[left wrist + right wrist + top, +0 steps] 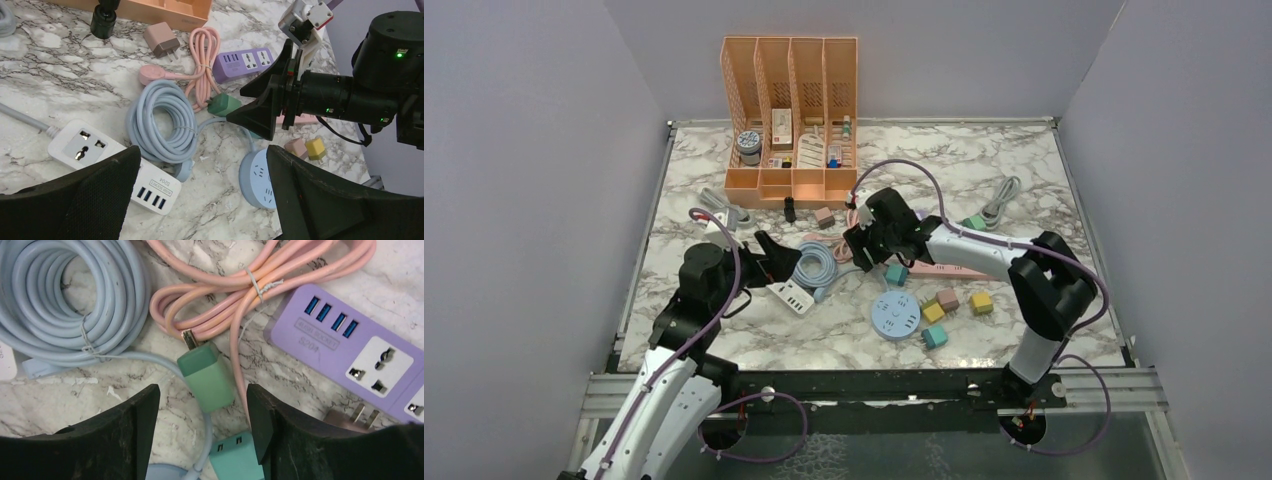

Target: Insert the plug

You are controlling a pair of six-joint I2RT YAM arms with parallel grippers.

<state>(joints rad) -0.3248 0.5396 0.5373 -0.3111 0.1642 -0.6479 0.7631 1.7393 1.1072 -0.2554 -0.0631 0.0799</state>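
Two grippers hang open near the middle of the marble desk point(1024, 170).
The right gripper point(202, 395) straddles the green plug point(207, 375) with fingers half spread, a gap on each side. The plug lies flat, prongs toward the pink cable point(260, 270), near the purple power strip point(350, 355). The left gripper point(202, 152) gapes wide above the white power strip point(100, 160).

Matt green plastic plug point(207, 375) with metal prong point(189, 338); smooth purple plastic power strip point(350, 350); smooth marble-patterned desk point(400, 280); rubbery pink cable point(300, 265).
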